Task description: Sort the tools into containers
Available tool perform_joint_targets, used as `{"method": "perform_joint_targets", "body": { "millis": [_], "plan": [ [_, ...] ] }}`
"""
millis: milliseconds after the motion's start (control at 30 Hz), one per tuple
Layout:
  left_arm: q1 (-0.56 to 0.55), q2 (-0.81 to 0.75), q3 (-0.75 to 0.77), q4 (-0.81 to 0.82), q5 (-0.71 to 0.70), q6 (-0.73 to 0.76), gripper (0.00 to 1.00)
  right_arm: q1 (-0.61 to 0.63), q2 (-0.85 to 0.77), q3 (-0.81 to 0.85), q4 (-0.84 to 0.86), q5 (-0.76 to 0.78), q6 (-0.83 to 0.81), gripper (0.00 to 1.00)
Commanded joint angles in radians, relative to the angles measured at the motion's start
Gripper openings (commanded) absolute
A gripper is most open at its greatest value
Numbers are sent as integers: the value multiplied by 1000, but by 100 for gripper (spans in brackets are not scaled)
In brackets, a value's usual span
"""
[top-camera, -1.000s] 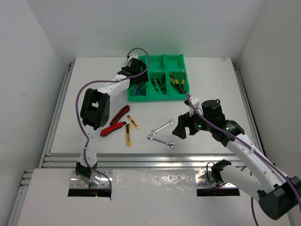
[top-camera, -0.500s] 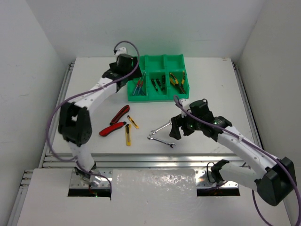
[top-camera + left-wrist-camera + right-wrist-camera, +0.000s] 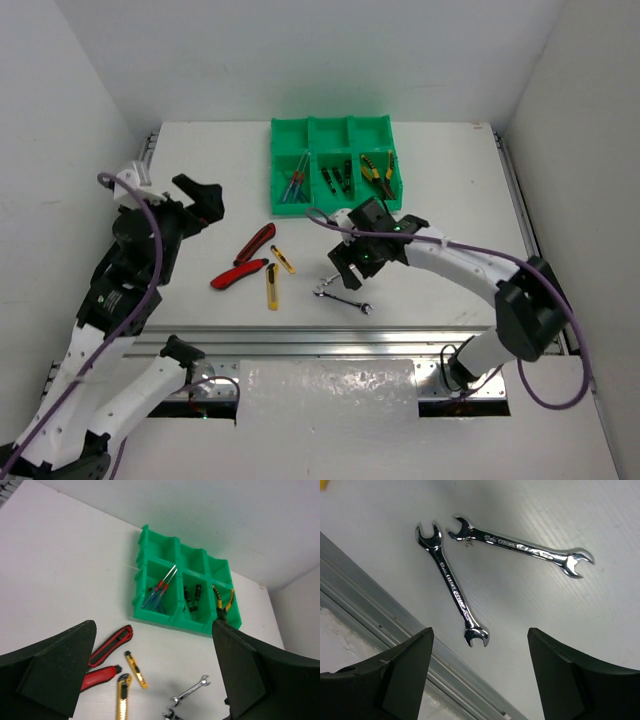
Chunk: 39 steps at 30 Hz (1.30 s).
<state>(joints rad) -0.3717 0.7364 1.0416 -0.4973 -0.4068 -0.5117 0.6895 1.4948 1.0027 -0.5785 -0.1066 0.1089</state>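
**Wrench pick-up is the step in hand**
The right gripper (image 3: 348, 270) hovers, jaws apart and empty, over two wrenches (image 3: 453, 585) on the table (image 3: 450, 180). Next it likely must descend, clamp one, and carry it to the green tray (image 3: 335, 208). The left gripper (image 3: 203, 200) hangs empty, jaws wide apart.

- Lower wrench (image 3: 169, 713): one head shows; the rest is cut by the 6 o'clock edge of the left wrist view.
- Upper wrench (image 3: 190, 690): in the top view, mostly under the right gripper (image 3: 345, 278).
- Cutter (image 3: 121, 701): tail cut at 6 o'clock.
- Knife (image 3: 102, 675): butt behind a finger (image 3: 57, 672) of the left gripper (image 3: 153, 630).
- Wrench lettering, right wrist view: too blurred to read.
- Yellow scrap (image 3: 322, 483), 11 o'clock corner: unidentifiable.
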Motion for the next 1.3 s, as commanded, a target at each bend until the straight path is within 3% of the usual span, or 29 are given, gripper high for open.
{"method": "perform_joint_targets", "body": {
  "millis": [0,133,233,500,533,567,700,833,967,1133,1267],
  "plan": [
    [5,-90,-87,-49,69,143,100,59,85,45,-70,-8,-78,76],
    [7,-192,-238,0,-21,130,100,131,198,68,-34,34,-55,74],
    [7,-178,-258,5,64,142,100,159,294,103,-27,57,-31,70],
    [7,-134,-262,19,135,167,98,162,429,137,-3,50,-18,62],
    [7,-144,-265,22,140,168,98,162,449,142,-4,38,-18,58],
    [7,-152,-268,26,144,170,98,162,473,151,-18,36,-14,46],
    [7,-163,-267,25,141,170,98,165,486,131,-12,48,11,29],
    [5,-169,-270,25,146,171,98,188,469,100,0,155,38,26],
    [7,-167,-270,25,149,173,98,200,482,77,22,142,52,26],
    [7,-170,-270,25,158,170,98,222,527,112,2,168,60,8],
    [7,-172,-262,-1,189,78,98,231,438,90,41,225,103,0]
  ]
}}
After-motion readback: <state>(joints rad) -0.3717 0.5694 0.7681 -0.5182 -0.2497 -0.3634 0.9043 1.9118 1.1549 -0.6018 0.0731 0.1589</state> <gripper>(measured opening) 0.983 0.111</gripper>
